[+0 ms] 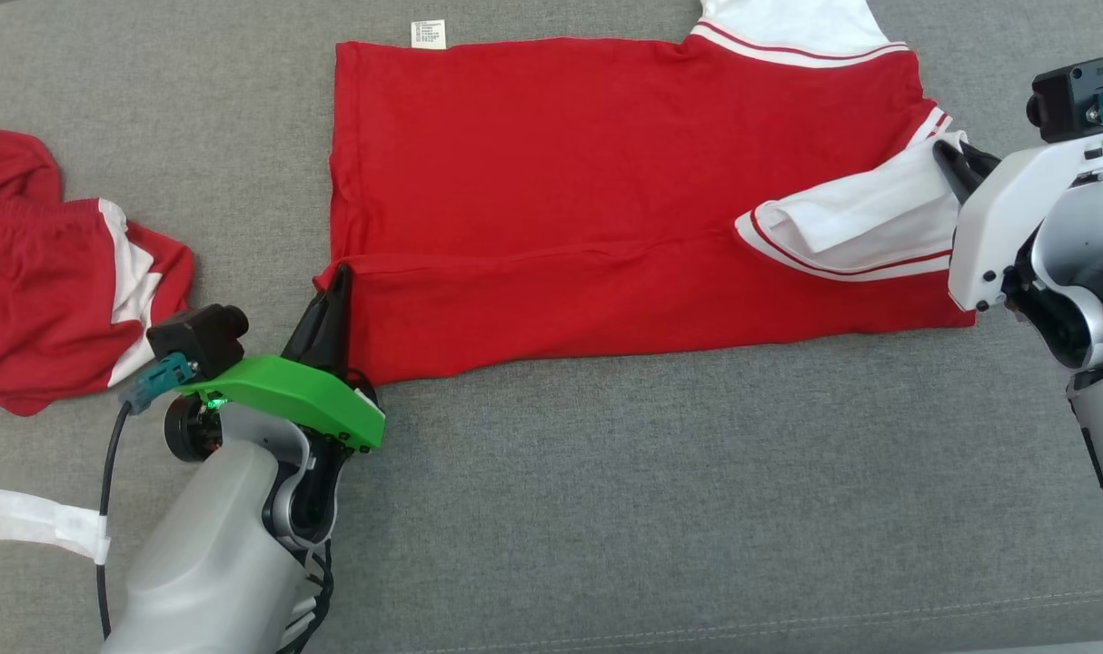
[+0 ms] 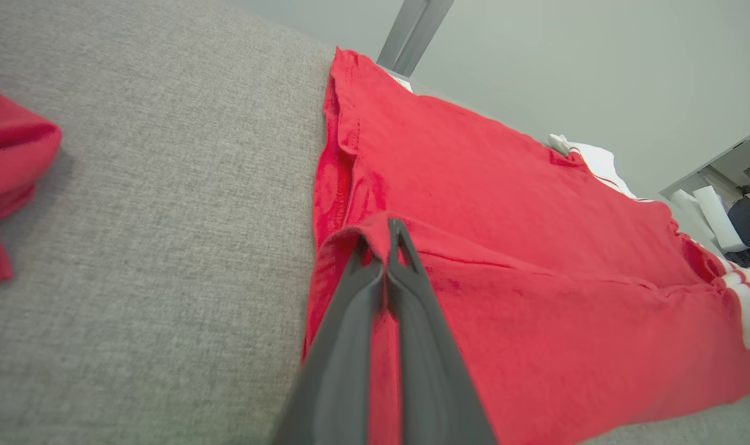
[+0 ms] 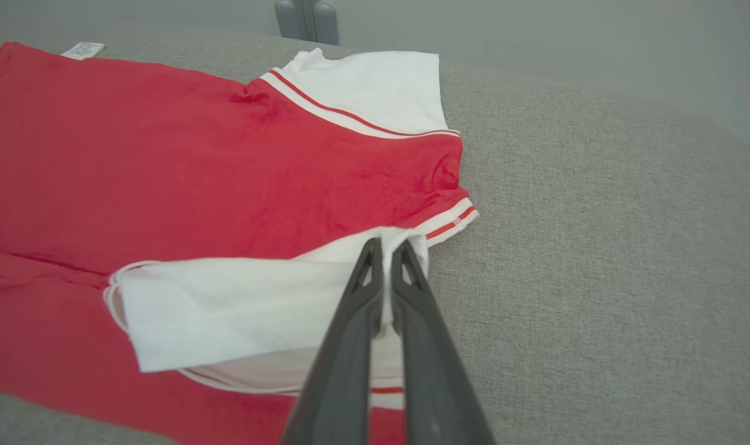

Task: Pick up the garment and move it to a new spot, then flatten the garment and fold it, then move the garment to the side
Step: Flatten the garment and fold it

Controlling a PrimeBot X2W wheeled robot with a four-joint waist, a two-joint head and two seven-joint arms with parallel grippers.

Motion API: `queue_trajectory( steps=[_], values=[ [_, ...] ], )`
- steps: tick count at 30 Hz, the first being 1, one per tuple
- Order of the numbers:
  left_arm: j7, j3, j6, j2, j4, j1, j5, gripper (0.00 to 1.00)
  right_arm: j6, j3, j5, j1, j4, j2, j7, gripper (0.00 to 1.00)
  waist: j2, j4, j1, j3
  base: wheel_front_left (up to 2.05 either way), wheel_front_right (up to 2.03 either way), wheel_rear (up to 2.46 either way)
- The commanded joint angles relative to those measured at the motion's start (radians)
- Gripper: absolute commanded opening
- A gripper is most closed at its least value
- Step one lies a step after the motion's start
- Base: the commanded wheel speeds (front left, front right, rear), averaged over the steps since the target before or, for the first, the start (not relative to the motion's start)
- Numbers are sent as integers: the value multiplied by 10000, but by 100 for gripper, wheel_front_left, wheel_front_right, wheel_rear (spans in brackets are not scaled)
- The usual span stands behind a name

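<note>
The garment [image 1: 561, 173] is a red T-shirt with white sleeves, spread sideways on the grey cushion, its near long edge folded over onto the body. My left gripper [image 1: 338, 277] is shut on the folded hem corner at the shirt's left end; the left wrist view shows red cloth [image 2: 474, 235] pinched between the dark fingers [image 2: 350, 327]. My right gripper [image 1: 947, 154] is shut on the white sleeve [image 1: 860, 227] at the shirt's right end, and in the right wrist view the sleeve [image 3: 239, 309] lies folded in over the red body [image 3: 165, 173]. A small white label [image 1: 428, 34] sticks out at the far edge.
A second red and white garment [image 1: 52, 272] lies crumpled at the left of the cushion [image 1: 651, 509]. A strip of white tape [image 1: 38, 522] sits near the front left. Bare grey fabric runs along the near side.
</note>
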Motion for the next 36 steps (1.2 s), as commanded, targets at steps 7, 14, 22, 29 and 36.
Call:
queue_trajectory(
  steps=[7,14,22,29,36],
  values=[
    [-75,148,-129,-205,462,-268,226,100,1,18,134,-260,411,316,-871,100,0,-62,0,-111,0,0,0],
    [-63,766,221,-2,189,357,1003,100,1,-512,325,296,144,574,-843,100,0,-156,0,-500,0,0,0],
    [-66,784,899,396,-791,1596,2675,100,3,-2141,-871,1653,-420,1242,413,100,0,-339,0,-735,0,0,0],
    [-56,498,1298,168,-560,1798,3167,100,3,-2503,-1857,2166,86,1886,510,100,0,-367,0,-606,0,0,0],
    [65,219,1256,-43,97,1109,3407,100,0,-2742,-2184,1699,1160,2374,267,100,0,-281,0,-230,0,0,0]
  ],
)
